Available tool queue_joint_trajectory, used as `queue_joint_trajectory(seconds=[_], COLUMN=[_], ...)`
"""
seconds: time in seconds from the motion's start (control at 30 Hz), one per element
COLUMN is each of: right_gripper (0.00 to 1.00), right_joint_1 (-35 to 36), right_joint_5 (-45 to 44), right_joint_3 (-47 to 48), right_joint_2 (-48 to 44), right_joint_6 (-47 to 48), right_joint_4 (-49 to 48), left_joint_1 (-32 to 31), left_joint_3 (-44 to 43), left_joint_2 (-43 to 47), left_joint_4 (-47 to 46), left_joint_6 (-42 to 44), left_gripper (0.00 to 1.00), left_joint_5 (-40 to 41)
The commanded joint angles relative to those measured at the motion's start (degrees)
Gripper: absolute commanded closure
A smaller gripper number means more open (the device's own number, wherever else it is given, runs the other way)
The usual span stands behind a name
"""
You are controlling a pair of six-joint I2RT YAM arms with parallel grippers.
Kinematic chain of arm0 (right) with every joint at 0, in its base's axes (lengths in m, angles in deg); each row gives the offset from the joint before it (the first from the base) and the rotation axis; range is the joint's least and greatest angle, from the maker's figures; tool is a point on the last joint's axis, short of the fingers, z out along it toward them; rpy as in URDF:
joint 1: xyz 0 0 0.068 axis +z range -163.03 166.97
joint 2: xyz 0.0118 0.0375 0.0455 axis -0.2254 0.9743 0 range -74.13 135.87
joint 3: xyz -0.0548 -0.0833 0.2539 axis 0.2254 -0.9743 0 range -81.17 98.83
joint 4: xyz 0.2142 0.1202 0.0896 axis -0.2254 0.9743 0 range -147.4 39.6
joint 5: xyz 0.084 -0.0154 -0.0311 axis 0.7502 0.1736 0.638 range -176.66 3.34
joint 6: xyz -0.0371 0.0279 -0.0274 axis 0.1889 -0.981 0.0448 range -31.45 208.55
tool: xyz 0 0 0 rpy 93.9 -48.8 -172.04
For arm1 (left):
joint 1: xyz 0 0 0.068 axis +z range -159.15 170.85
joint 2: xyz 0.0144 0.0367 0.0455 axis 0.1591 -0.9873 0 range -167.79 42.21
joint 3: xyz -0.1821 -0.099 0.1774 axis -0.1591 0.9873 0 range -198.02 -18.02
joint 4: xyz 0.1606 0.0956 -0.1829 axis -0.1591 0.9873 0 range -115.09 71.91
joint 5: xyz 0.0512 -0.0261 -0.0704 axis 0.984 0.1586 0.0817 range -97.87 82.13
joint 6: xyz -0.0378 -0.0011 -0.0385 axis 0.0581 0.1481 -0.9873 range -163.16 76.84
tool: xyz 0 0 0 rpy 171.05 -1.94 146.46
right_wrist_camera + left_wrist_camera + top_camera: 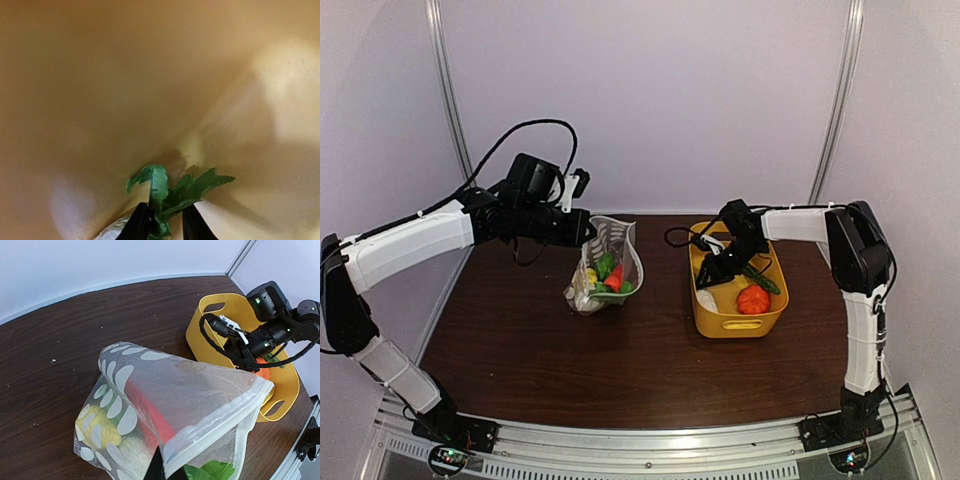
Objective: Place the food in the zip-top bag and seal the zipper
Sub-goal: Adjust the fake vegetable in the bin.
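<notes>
My left pincer [588,232] is clenched on the mouth edge of the zip-top bag [605,268]. It holds that rim up while the bag's lower end appears to sit on the desk [520,350], a little left of the middle. From my left wrist, one dark finger [155,467] shows at the rim, right against the zipper [220,424], which runs pale along a mouth that gapes unsealed. Through the dotted plastic I see a red piece [150,415], a yellow piece [95,429] and a green piece [210,471] lying together inside. My right pincer [164,226] is down inside the yellow basket [740,328], which stands on the desk to the right of the bag and apart from it. This pincer is still closing on the stem of the leafy greens [167,197], with a black finger to either side and the leaves spreading toward the basket's wall. Something white lies just beside the left finger, too blurred to name. From above, an orange piece [753,298], a white radish [706,299] and a green cucumber [761,279] lie in the basket near that pincer.
</notes>
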Motion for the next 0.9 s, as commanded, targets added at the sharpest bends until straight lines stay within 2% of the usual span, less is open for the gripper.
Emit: queue_joint_trajectory(seconds=[0.0, 0.03, 0.07, 0.3, 0.5, 0.6, 0.63, 0.7, 0.87], right_gripper=[0.91, 0.98, 1.00, 1.00, 1.00, 0.97, 0.95, 0.85, 0.59], right_joint_1=[0.2, 0.2, 0.0, -2.0, -2.6, -2.6, -2.7, -2.6, -2.6], right_joint_5=[1.2, 1.0, 0.7, -4.9, -12.9, -14.7, -14.7, -14.2, -12.1], right_joint_3=[1.7, 1.8, 1.7, 3.9, 6.2, 9.1, 10.3, 12.1, 8.2], right_joint_2=[0.1, -0.4, -1.2, -5.8, -5.0, -1.4, -0.2, 0.6, -5.0], right_joint_6=[-0.3, 0.0, 0.3, 3.9, 6.4, 7.0, 7.1, 6.7, 4.1], right_joint_4=[-1.5, -1.4, -1.2, 1.0, -1.3, 0.3, 1.1, 2.6, 1.1], left_joint_1=[0.2, 0.2, 0.2, 0.2, 0.2, 0.2, 0.2, 0.2, 0.2], left_joint_3=[-1.2, -1.1, -1.0, -1.5, -2.2, -2.0, -1.9, -1.5, -0.9], left_joint_2=[0.3, 0.4, 0.3, 0.0, -0.7, -0.4, -0.3, 0.2, 1.2], left_joint_4=[-0.9, -0.9, -1.0, -1.0, -0.9, -0.5, -0.5, -0.4, 0.0], left_joint_6=[-0.6, -0.7, -0.8, -0.8, -0.7, -0.9, -0.9, -1.0, -1.0], left_gripper=[1.00, 1.00, 1.00, 1.00, 1.00, 1.00, 1.00, 1.00, 1.00], left_joint_5=[0.5, 0.4, 0.3, 0.0, -1.1, -1.2, -1.2, -1.2, -0.4])
